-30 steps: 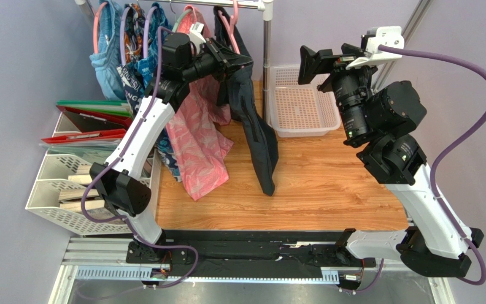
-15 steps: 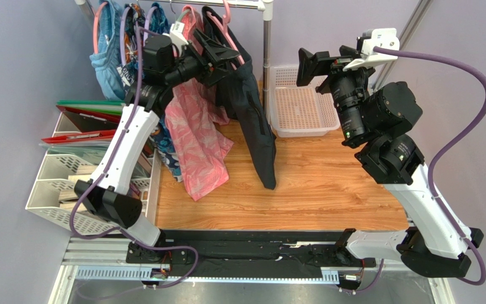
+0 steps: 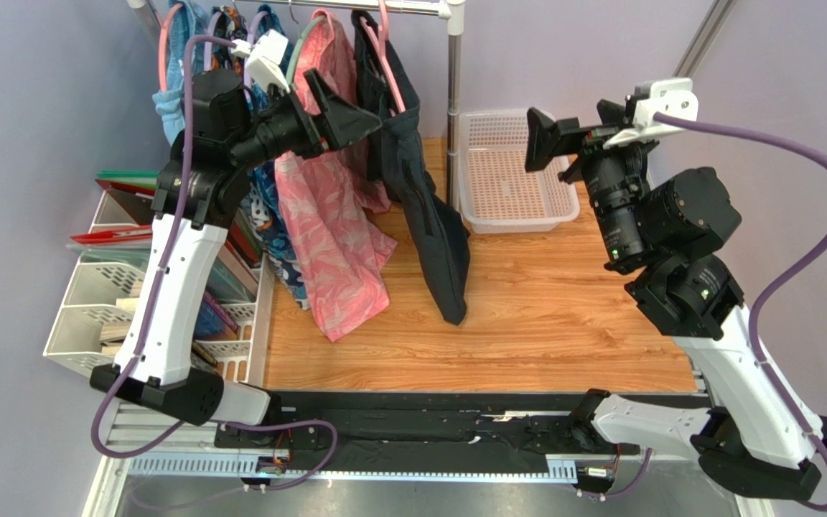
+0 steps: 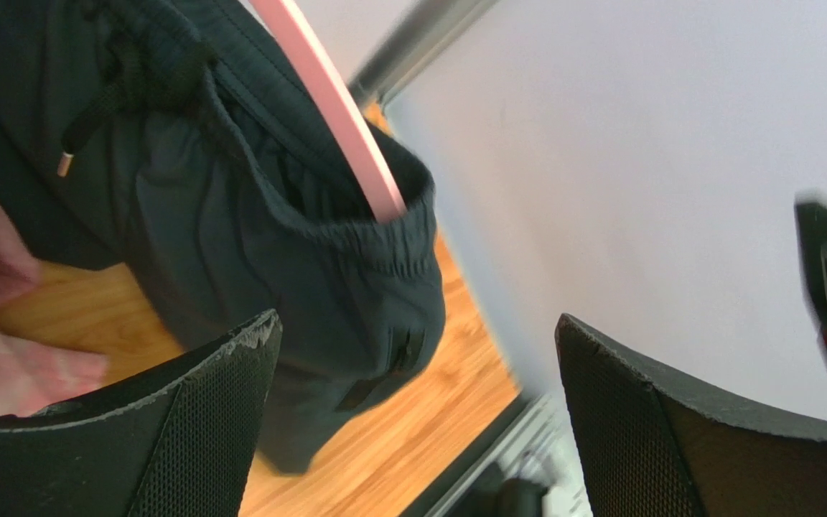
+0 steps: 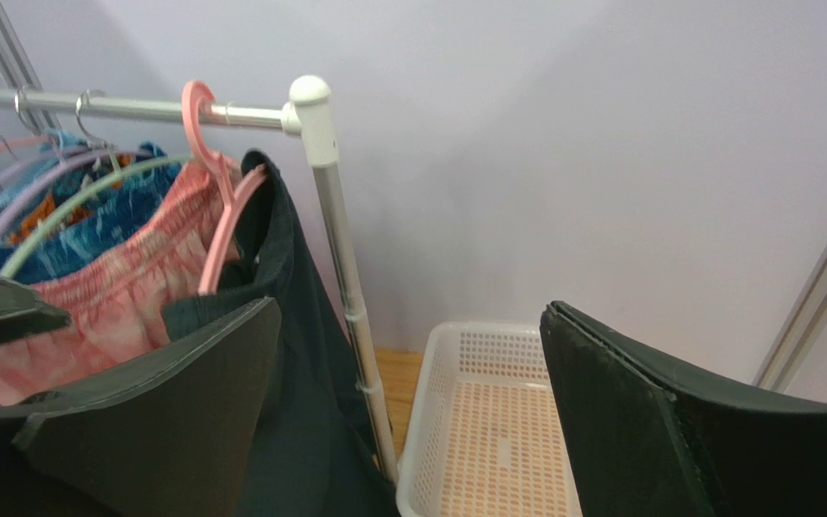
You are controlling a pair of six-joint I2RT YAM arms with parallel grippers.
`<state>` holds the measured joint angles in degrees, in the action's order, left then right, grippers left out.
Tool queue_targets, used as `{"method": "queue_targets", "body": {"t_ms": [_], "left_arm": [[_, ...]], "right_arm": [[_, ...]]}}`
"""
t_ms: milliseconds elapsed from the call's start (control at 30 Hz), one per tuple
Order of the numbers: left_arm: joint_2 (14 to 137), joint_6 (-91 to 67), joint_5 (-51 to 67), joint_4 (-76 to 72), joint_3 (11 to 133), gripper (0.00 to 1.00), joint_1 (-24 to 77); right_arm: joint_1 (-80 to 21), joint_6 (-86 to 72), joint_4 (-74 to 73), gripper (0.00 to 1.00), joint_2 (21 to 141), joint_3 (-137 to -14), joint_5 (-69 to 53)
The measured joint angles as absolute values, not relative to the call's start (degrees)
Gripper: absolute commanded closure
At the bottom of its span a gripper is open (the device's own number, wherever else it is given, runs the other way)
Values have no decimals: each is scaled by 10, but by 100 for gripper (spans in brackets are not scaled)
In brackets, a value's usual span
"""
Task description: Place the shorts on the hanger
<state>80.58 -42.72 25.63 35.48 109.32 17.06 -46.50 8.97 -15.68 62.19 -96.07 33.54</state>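
The black shorts hang from the pink hanger, whose hook sits over the rail next to the upright post. My left gripper stands open just left of the shorts, apart from them, with nothing between its fingers. The left wrist view shows the hanger's pink arm running inside the shorts' waistband, beyond the open left gripper. My right gripper hovers open over the basket, right of the post. Through the open right gripper I see the hanger and shorts.
A white perforated basket sits at the back right of the wooden table. The rail and its post also carry a pink leaf-print garment and blue patterned garments. White file trays stand at the left.
My left gripper has opened, let go at the hanger and drawn back to the left. The shorts now hang free from the rail. The right arm has shifted slightly right.
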Motion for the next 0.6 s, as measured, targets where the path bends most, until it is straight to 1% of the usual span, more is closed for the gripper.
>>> {"method": "queue_targets", "body": {"t_ms": [100,167,267,333,400,600], "left_arm": [[787,-307,309,406,1095,1,171],[784,-232,331,468,1113,1,172],[803,-109,347,593,1176,1,173],[806,-47,345,641,1188,1,173],[795,1,337,682,1171,1,173],[679,70,284,721,993,1,172]], "right_arm": [[-441,95,-175,0,577,-905,302],[-416,95,-205,0,541,-865,266],[-374,91,-248,1,494,-816,213],[-353,86,-267,1,466,-788,186],[-329,75,-292,1,435,-752,158],[-267,39,-352,1,341,-633,88]]}}
